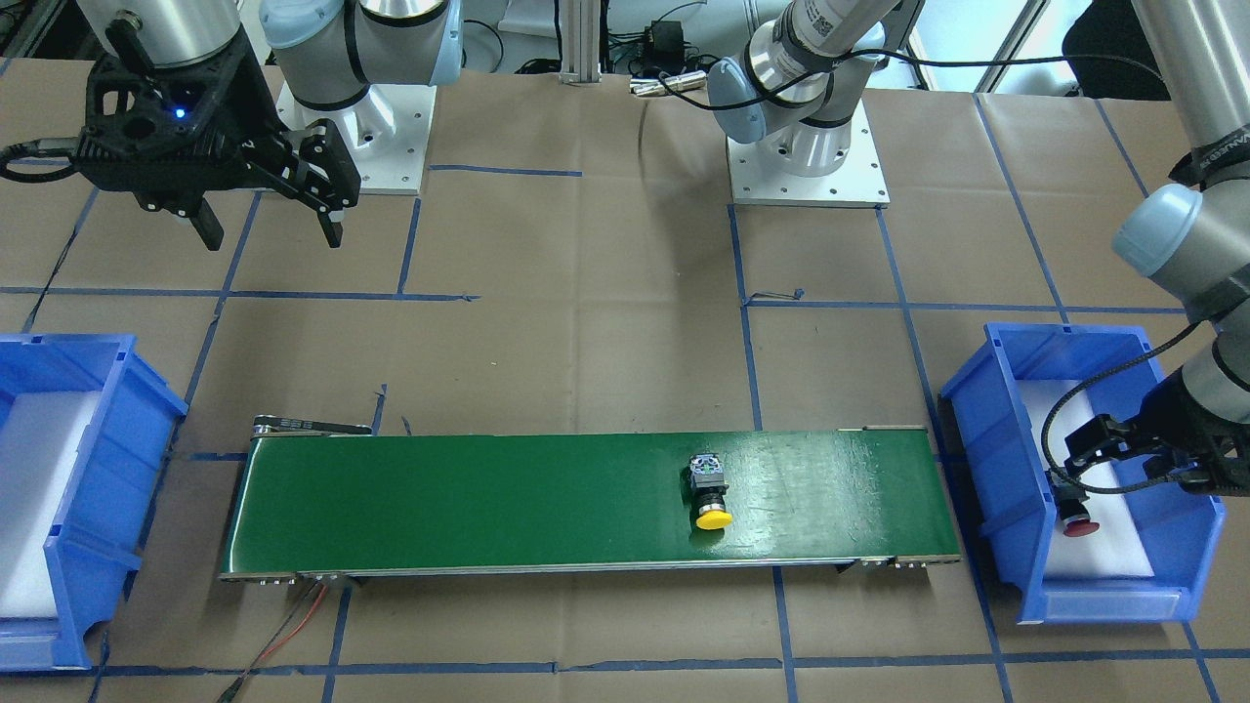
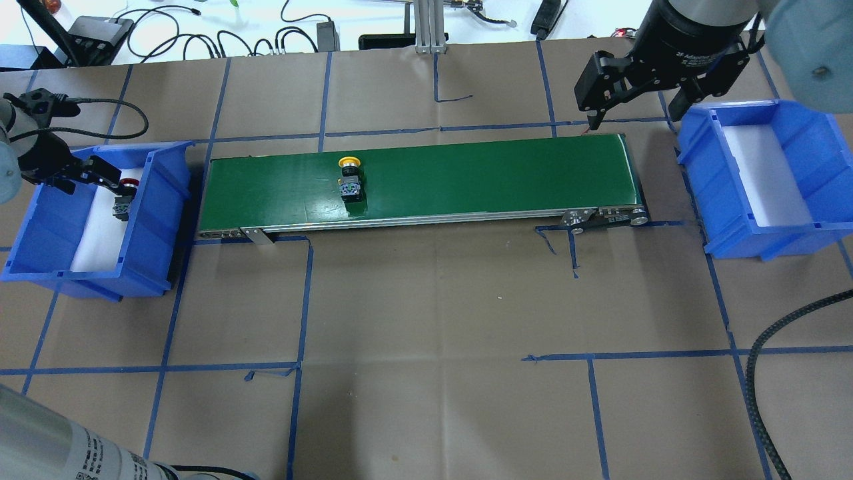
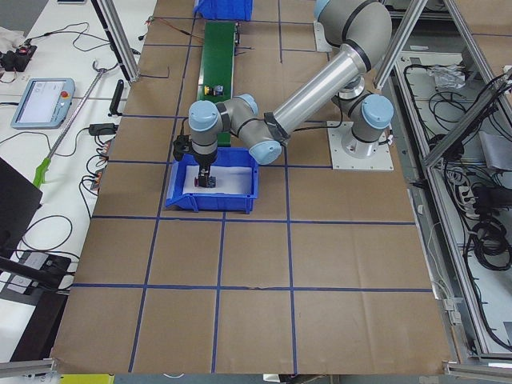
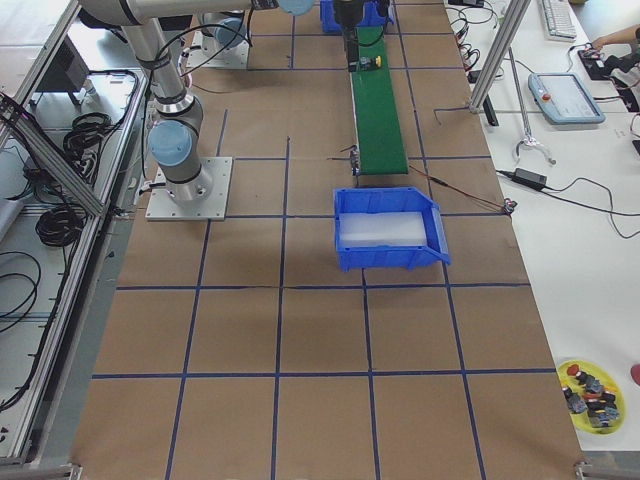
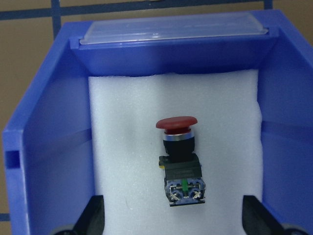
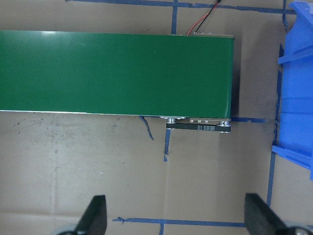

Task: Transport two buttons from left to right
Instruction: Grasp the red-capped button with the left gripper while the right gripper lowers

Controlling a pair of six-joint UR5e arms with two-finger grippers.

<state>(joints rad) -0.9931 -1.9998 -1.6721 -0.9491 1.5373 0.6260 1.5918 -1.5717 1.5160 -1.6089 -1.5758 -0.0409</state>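
A red button (image 5: 179, 161) lies on its side on the white foam in the left blue bin (image 5: 54, 127). My left gripper (image 5: 173, 218) is open just over it, fingers wide on either side and not touching; it also shows in the overhead view (image 2: 110, 183) and the front view (image 1: 1108, 469). A yellow button (image 2: 350, 177) lies on the green conveyor belt (image 2: 466, 173), left of its middle. My right gripper (image 2: 633, 119) is open and empty, hovering above the belt's right end near the right blue bin (image 2: 800, 133).
The right bin holds only white foam. The conveyor's roller end and red and black wires (image 6: 205, 22) lie under my right gripper. Blue tape lines cross the brown table paper. A yellow dish with several spare buttons (image 4: 590, 385) sits far off on the table's corner.
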